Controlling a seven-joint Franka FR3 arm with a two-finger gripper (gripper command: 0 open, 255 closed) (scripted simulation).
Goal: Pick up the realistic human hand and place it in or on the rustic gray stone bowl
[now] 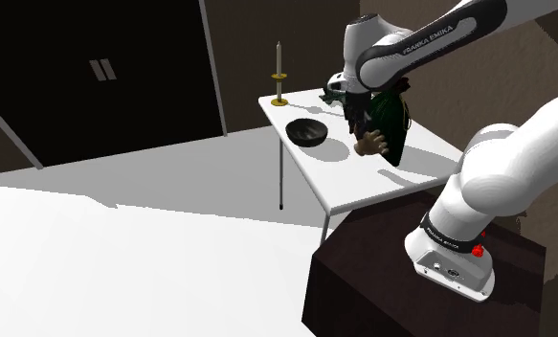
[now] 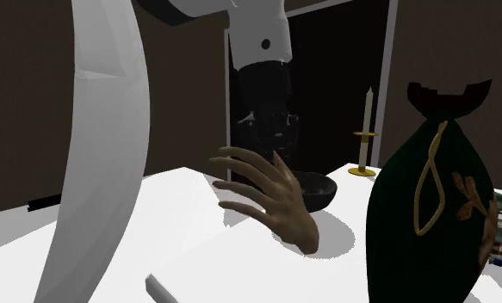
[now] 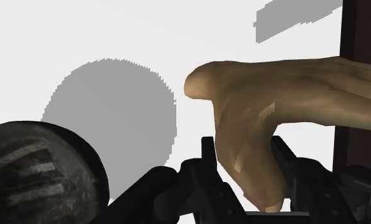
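Observation:
A skin-coloured human hand (image 2: 270, 200) hangs a little above the white table (image 1: 363, 184), casting a shadow on it. My black gripper (image 3: 244, 156) is shut on it, and the fingers (image 3: 208, 154) clasp its thumb side from both sides. The dark rough bowl (image 1: 306, 132) stands on the table just beside the hand (image 1: 372, 144), toward the shoulder view's left. In the wrist view the bowl's rim (image 3: 37, 172) shows next to the gripper, with the hand (image 3: 273, 95) stretching away from it. The bowl (image 2: 316, 189) sits right behind the held hand in the second exterior view.
A dark green drawstring bag (image 2: 430, 207) with gold cord stands upright close to the hand. A candle in a brass holder (image 1: 279, 77) stands at the table's far corner. Black cabinet doors (image 1: 104, 77) fill the back wall.

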